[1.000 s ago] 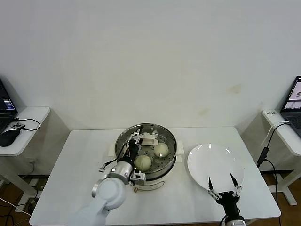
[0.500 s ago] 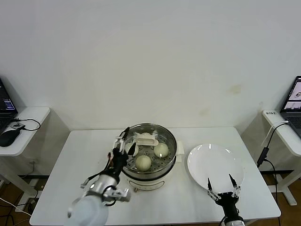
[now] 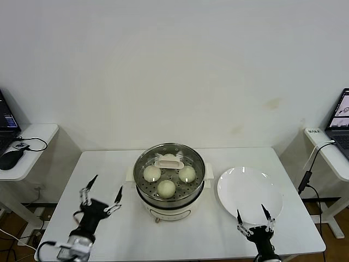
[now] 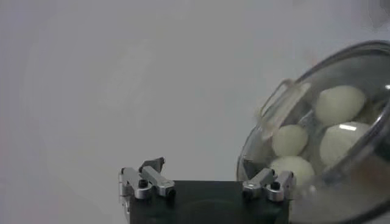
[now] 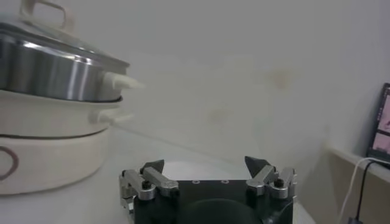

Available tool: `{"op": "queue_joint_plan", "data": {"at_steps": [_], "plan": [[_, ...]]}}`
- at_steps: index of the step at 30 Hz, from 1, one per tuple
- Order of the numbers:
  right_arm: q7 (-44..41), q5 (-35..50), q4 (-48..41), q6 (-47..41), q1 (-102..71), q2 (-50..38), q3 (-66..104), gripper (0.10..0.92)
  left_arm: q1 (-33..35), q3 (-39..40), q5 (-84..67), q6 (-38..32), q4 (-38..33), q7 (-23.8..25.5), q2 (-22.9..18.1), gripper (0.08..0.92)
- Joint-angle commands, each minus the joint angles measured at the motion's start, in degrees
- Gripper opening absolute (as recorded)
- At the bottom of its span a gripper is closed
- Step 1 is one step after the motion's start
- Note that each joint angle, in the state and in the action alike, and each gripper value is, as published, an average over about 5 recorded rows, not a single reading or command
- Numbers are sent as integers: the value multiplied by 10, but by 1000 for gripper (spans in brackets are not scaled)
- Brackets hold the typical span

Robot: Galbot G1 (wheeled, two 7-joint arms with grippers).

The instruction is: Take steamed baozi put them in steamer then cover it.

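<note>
The shiny steel steamer [image 3: 170, 194] on its white base stands at the table's middle, covered by a glass lid with a cream handle [image 3: 169, 161]. Three cream-white baozi [image 3: 166, 188] show through the lid; a fourth is partly hidden by the handle. My left gripper [image 3: 101, 198] is open and empty over the table, to the left of the steamer. Its wrist view shows the lid [image 4: 359, 73], the handle [image 4: 281, 103] and baozi [image 4: 339, 105]. My right gripper [image 3: 253, 219] is open and empty at the near edge of the white plate [image 3: 250, 191]. Its wrist view shows the steamer [image 5: 52, 70].
The white plate is bare. Side desks stand to the left [image 3: 27, 150] and right [image 3: 330, 155] of the table, with a mouse [image 3: 10, 158], cables and laptops. A cable [image 3: 306, 174] hangs by the table's right edge.
My left gripper has let go of the lid handle and drawn back from the steamer to the left and near side of the table. The lid stays on the steamer. The right gripper barely moved.
</note>
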Motion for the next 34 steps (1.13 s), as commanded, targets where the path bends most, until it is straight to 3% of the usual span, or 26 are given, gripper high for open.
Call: {"op": "queue_joint_plan", "data": {"at_steps": [1, 11, 34], "plan": [[-2, 21, 16, 2, -39, -36, -8, 823, 119, -59, -298, -173, 67, -50, -43, 823], [-1, 14, 23, 9, -47, -36, -14, 823, 113, -57, -312, -193, 109, -33, -46, 823], [-5, 31, 45, -11, -63, -38, -50, 822, 113, -55, -293, -183, 109, -28, -42, 823]]}}
